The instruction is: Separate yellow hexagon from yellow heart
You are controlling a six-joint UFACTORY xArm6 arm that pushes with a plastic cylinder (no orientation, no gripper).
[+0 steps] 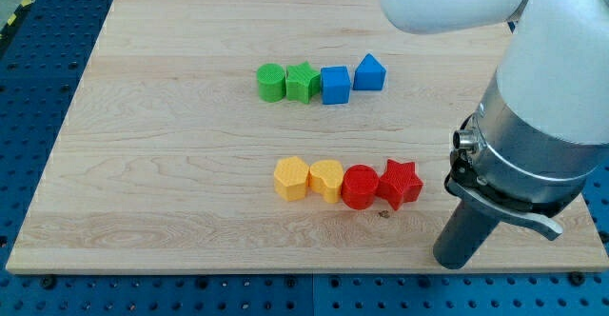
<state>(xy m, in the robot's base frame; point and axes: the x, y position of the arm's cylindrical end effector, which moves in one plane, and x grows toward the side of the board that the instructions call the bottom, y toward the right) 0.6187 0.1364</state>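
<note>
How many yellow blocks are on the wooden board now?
2. The yellow hexagon is the leftmost block of the lower row; the yellow heart touches it on the view's right. The arm may hide others at the right.

My tip (457,262) — rod upright — rests low at the view's right.

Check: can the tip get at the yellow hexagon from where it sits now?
Probably yes, by going around. My tip is at the view's bottom right, and the red star, red round block and yellow heart block the straight line. The yellow hexagon ends the row; its left looks open.
</note>
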